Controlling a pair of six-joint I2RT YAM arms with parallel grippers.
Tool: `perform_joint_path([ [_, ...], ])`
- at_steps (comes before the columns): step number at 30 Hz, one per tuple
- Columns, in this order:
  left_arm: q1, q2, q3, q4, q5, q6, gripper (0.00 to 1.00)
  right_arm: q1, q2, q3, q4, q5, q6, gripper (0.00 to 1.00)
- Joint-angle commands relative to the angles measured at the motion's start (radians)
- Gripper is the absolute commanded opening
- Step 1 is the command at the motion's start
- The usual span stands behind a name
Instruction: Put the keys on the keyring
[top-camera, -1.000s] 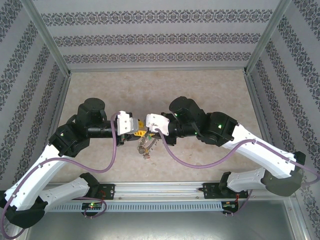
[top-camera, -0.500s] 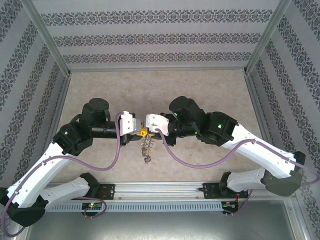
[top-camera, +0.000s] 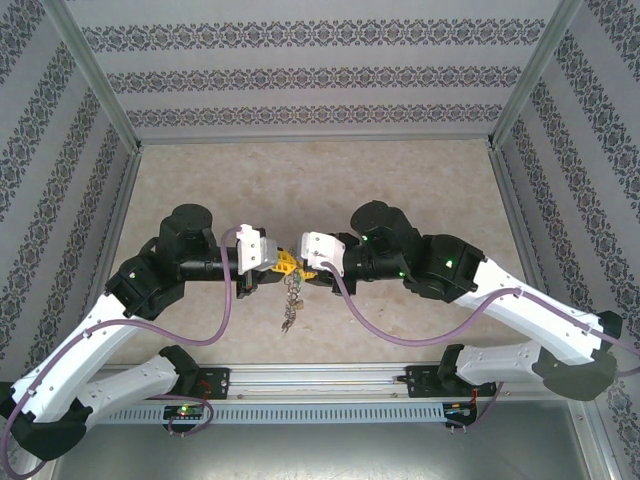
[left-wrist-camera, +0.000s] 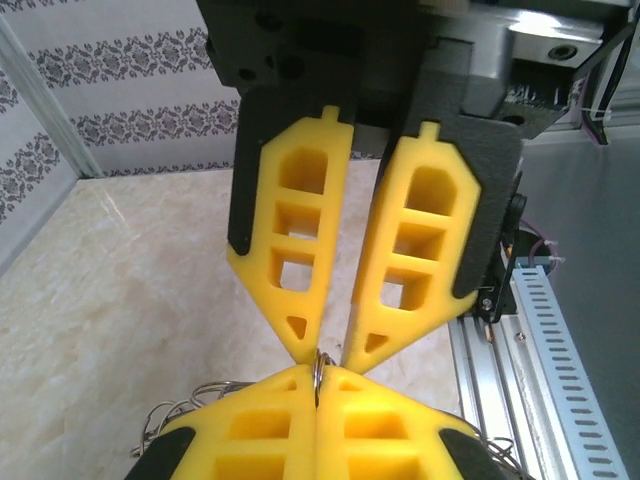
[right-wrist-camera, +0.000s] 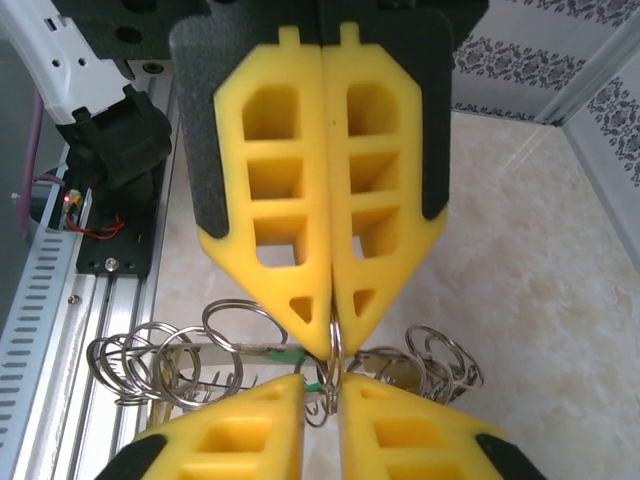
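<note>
the left end effector (left-wrist-camera: 317, 378) is clenched: its yellow fingers are pressed flat together, and the thin grey wire of the keyring (top-camera: 291, 300) is pinched between their tips. the right end effector (right-wrist-camera: 320, 388) is set tip to tip against it. its yellow fingers are parted by a narrow gap, and the same wire is seen passing into that gap without being visibly squeezed.

in the top view the two end effectors are found nose to nose above the middle of the desk (top-camera: 420, 180), with the left arm reached in from the left and the right arm from the right. the keyring is gripped at this meeting point, and the rest of it — a bundle of silvery loops and keys — is seen trailing from the fingertips toward the near edge.

in the right wrist view the loops are spread to both sides, just under the fingertips. a green sliver (right-wrist-camera: 317, 379) is glimpsed among them — too hidden to be identified.

an aluminium rail (top-camera: 320, 381) is seen along the near edge, and the desk is enclosed by patterned walls (top-camera: 320, 80).
</note>
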Motion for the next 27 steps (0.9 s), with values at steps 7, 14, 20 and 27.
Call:
perform_joint_path([
  [7,-0.004,-0.047,-0.023,0.186,0.074,-0.093,0.00,-0.018,-0.026,-0.045,0.083,-0.042,0.055,0.11],
  [14,0.006,-0.078,-0.061,0.295,0.113,-0.168,0.00,-0.025,-0.033,-0.067,0.119,-0.047,0.072,0.15],
  [20,0.007,-0.078,-0.087,0.338,0.128,-0.202,0.00,-0.028,-0.070,-0.099,0.213,-0.069,0.092,0.19],
  [27,0.008,-0.085,-0.090,0.350,0.133,-0.219,0.00,-0.029,-0.082,-0.112,0.223,-0.036,0.081,0.00],
])
